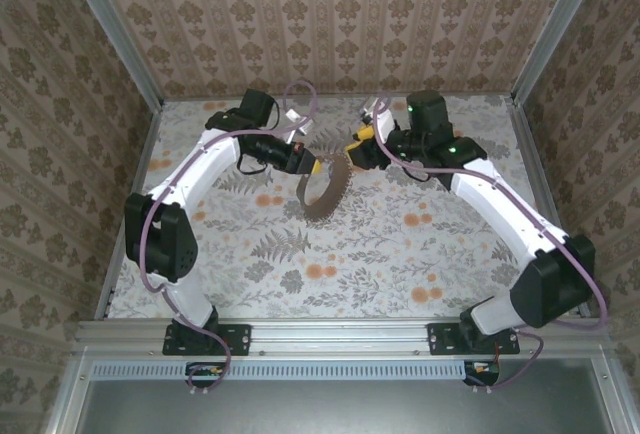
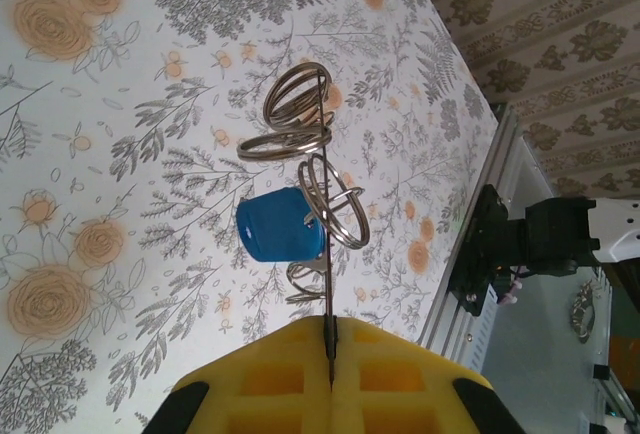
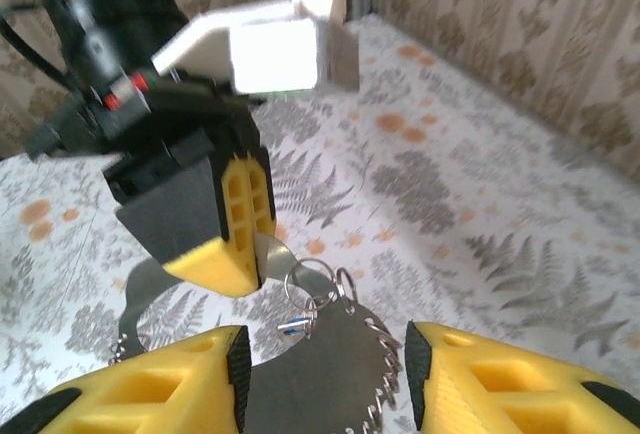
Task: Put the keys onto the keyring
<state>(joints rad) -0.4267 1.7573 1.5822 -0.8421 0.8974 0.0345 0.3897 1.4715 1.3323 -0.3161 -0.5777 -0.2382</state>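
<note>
Our left gripper (image 2: 330,339) clamps the keyring (image 1: 322,194) by its thin edge over the table (image 1: 400,254) middle, the keys (image 2: 280,226) dangling among small rings (image 2: 298,104). Our right gripper (image 3: 325,349) stands agape just beside, with the finger pads well apart.

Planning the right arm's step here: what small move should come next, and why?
Probably ease the right pincer forward and close on the key: its jaws stand open with the key just ahead between them, and the left pincer is shut on the keyring.
</note>
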